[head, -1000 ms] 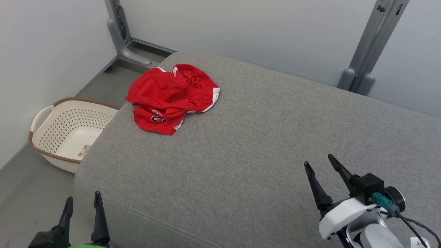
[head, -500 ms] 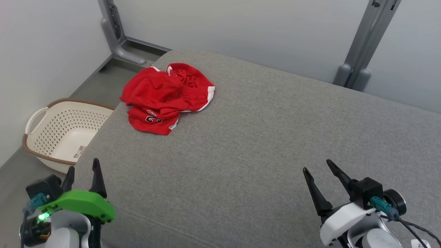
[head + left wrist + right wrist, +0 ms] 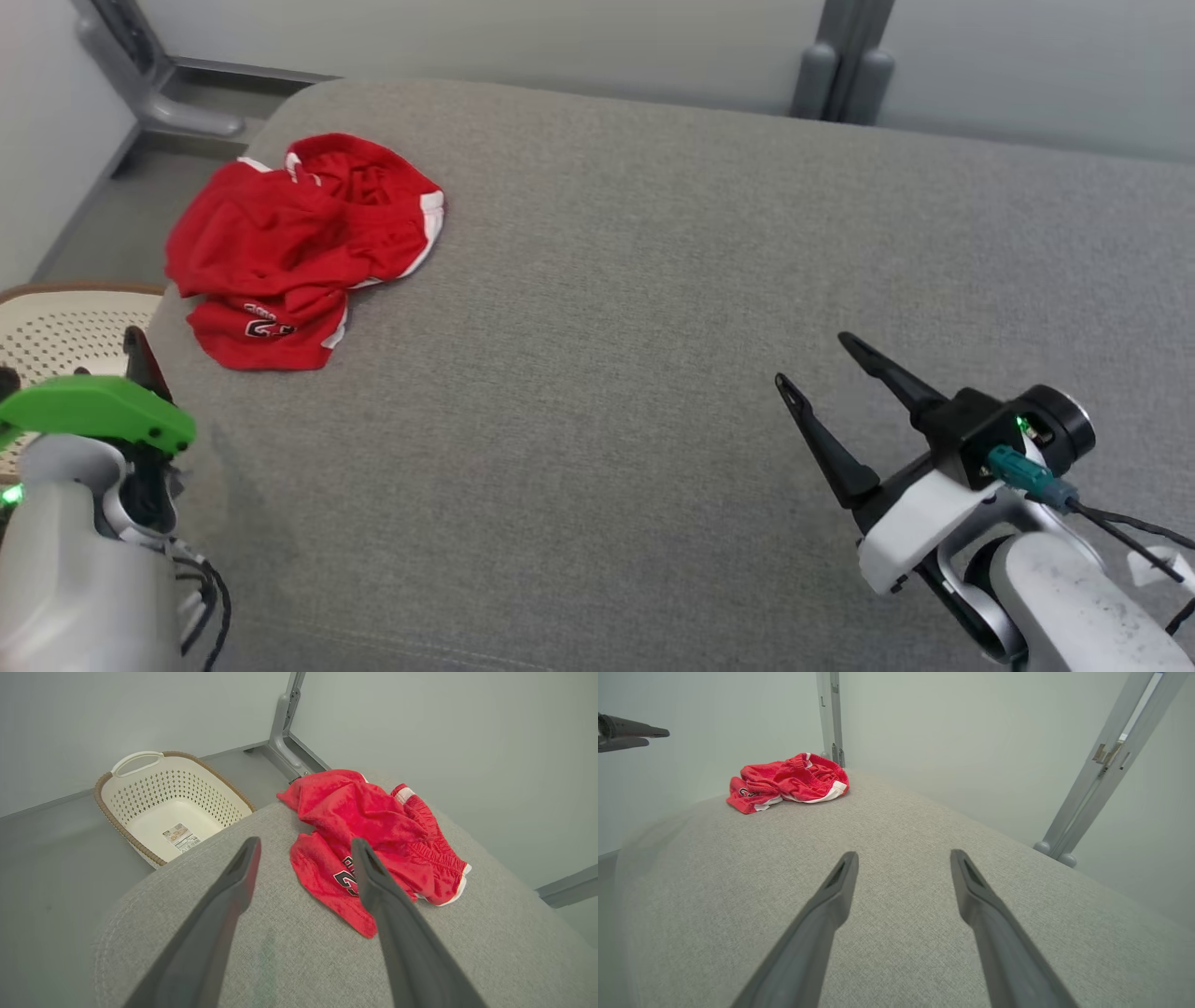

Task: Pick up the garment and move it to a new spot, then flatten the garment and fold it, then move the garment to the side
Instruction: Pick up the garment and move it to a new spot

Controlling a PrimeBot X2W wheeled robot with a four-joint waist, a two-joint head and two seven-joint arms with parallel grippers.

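Observation:
A crumpled red garment with white trim and a dark number print lies at the far left corner of the grey cushion. My left gripper is open and hovers above the cushion's left edge, a short way in front of the garment, touching nothing. In the head view one of its dark fingers rises behind its green cover. My right gripper is open and empty over the cushion's near right part, far from the garment. Its fingers point toward the garment in the right wrist view.
A cream perforated laundry basket with a brown woven rim stands on the floor left of the cushion, by its edge. Grey metal posts stand against the pale wall behind. The wide middle of the cushion is bare fabric.
The head camera has swung, shifting the whole picture. My left arm has come forward toward the garment. The right gripper has lifted slightly. The garment lies as before.

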